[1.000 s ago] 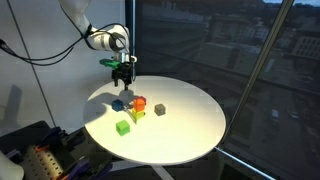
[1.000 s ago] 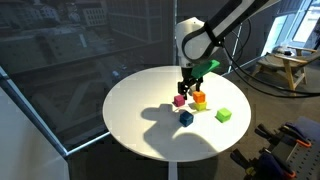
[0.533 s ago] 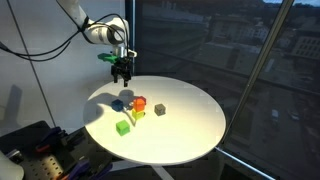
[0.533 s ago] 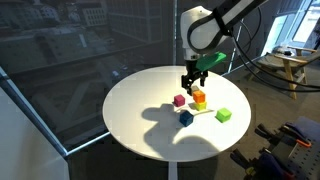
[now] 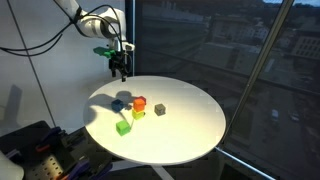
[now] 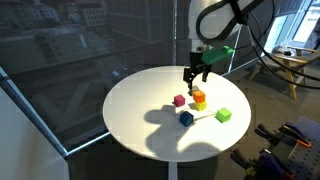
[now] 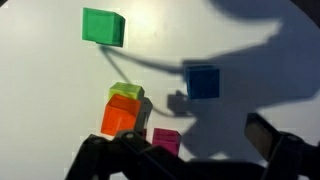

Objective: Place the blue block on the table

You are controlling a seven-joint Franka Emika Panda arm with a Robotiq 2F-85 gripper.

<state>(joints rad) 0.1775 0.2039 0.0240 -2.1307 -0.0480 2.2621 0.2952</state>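
The blue block sits on the round white table, apart from the other blocks. It also shows in an exterior view and in the wrist view. My gripper hangs open and empty well above the blocks, also seen in an exterior view. In the wrist view its two fingers frame the bottom edge with nothing between them.
An orange-red cube sits on a yellow-green one. A magenta cube lies beside them; it looks dark in an exterior view. A green cube lies apart. Windows stand behind the table.
My gripper has risen straight up and is now higher over the table. The blue block stays on the table.
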